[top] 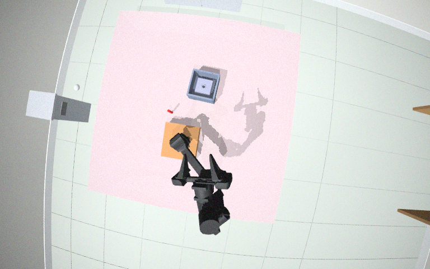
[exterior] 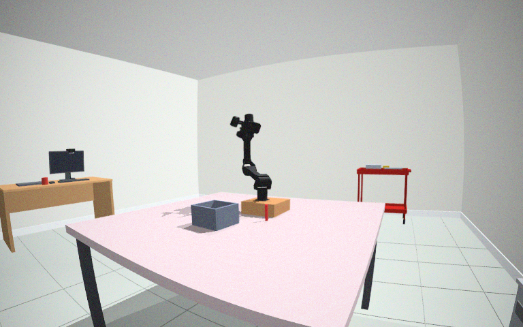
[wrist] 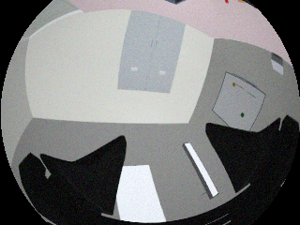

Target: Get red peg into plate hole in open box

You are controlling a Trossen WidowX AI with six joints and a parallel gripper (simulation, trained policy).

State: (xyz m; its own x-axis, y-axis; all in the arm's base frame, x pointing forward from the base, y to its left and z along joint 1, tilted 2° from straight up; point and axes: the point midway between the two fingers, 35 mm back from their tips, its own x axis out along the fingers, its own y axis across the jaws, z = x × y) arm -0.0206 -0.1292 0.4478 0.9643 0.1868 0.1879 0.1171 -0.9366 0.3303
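The red peg (top: pixel 170 111) (exterior: pixel 266 212) stands upright on the pink table, between the orange block and the box. It shows as a small red spot at the top edge of the wrist view (wrist: pixel 227 1). The blue-grey open box (top: pixel 201 100) (exterior: pixel 203 217) stands beyond the peg. Inside it lies a pale plate (top: pixel 208 91) with a dark round hole (top: pixel 203 86) near its middle; nothing stands in the hole. My gripper (top: pixel 197 154) (wrist: pixel 167 134) is open and empty, raised high above the table and away from both peg and box. Its fingers point roughly level or upward, toward the wall and ceiling.
The arm stands on an orange block (top: pixel 169 149) (exterior: pixel 254 208), close to the peg. The pink table (top: pixel 142 63) (exterior: pixel 277 261) carries block, peg and box. A desk with a monitor (exterior: pixel 66 161) and a red cart (exterior: pixel 382 171) stand away from the table.
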